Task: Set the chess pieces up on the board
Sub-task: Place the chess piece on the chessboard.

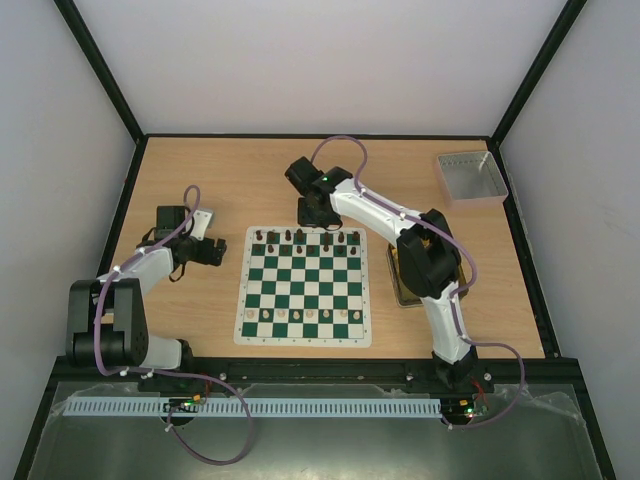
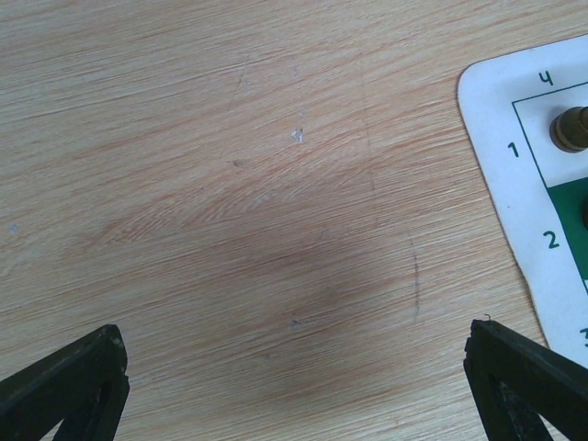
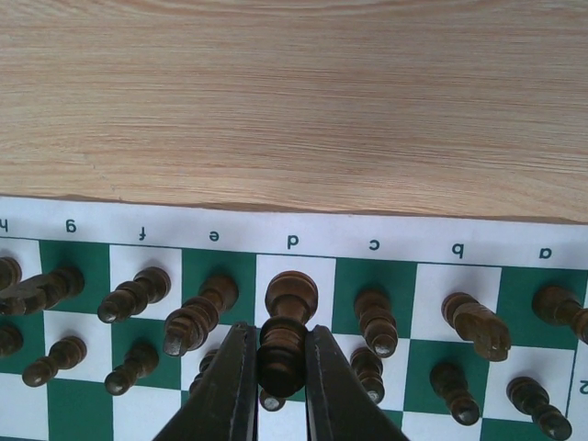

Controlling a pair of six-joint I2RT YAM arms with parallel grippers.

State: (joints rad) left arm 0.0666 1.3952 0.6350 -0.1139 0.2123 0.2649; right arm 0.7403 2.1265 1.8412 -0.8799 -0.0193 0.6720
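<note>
The dark piece (image 3: 285, 326) is at the white d square in the far row of the board (image 1: 304, 285), pinched between the fingers of the right gripper (image 3: 279, 342). It should be centred, set flat and released straight up, clear of the neighbouring pieces (image 3: 372, 322). The left gripper (image 2: 294, 367), spread wide and empty, hangs over the table (image 2: 230, 184) to the left.

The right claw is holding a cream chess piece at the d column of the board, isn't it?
No, the piece in the right claw is dark brown, not cream; the right wrist view shows it at the d column of the board.
</note>
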